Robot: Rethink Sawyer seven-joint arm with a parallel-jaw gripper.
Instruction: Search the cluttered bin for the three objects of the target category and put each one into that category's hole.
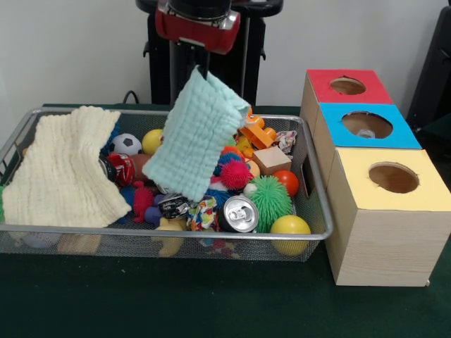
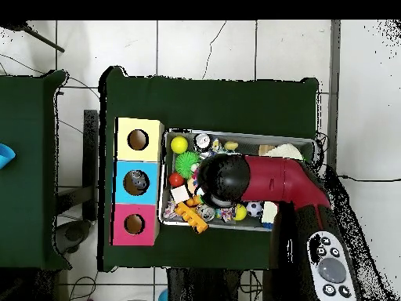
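My gripper (image 1: 202,70) hangs over the middle of the wire mesh bin (image 1: 176,232), shut on the top corner of a pale green cloth (image 1: 197,134) that it holds up, with the lower edge still in the clutter. No clear bottle shows among the toys in the bin. The blue-topped box (image 1: 398,137) stands right of the bin; something clear glints inside its round hole (image 1: 366,125). In the overhead view the arm's head (image 2: 222,179) covers the gripper, and the blue box's hole (image 2: 137,182) shows a greyish thing inside.
A cream cloth (image 1: 67,169) covers the bin's left part. A silver can (image 1: 239,213), yellow balls (image 1: 289,227), a green spiky ball (image 1: 271,197) and a soccer ball (image 1: 125,144) lie in the bin. The red-topped box (image 1: 320,88) and the yellow-topped box (image 1: 426,193) flank the blue one.
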